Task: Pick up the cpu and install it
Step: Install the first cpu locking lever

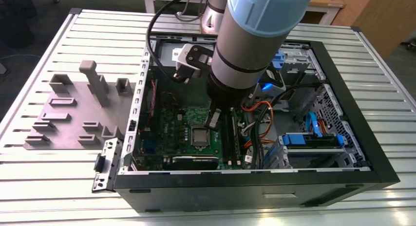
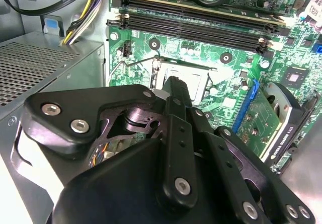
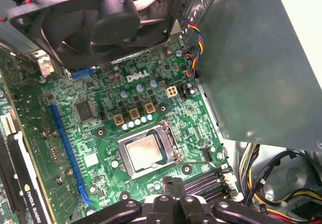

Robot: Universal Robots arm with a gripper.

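**CPU seated in socket; arm lowered into open case**

While the arm reaches down into the open computer case [image 1: 364, 172], the gripper [image 3: 173, 186] hangs just above the green motherboard [image 3: 100, 138], close to the socket frame [image 3: 173, 151].

- Item 1, the cpu [image 3: 144, 151]: flat square chip with a silver-grey top, lying level inside the metal socket frame on the motherboard in the first wrist view. Nothing grips it. In the exterior view it appears as a pale square [image 1: 199, 135] at the middle of the board, just beside the arm's lower end.
- Item 2, gripper: black linkage and fingers, tip pointed at the socket in the second wrist view [image 2: 173, 85]. Fingers drawn together to a narrow tip, nothing between them.
- Item 3, memory slots [image 2: 196, 25]: long black rows beside the socket.
- Item 4, case fan [image 3: 100, 17]: black, mounted at the board's edge, with red and black leads.
- Item 5, moulded plate [image 1: 75, 114]: grey-purple, with upright blocks, on the slatted table [image 1: 52, 187] at the exterior view's left of the case.
- Item 6, blue drive bracket [image 1: 312, 141]: inside the case, toward the exterior view's right.
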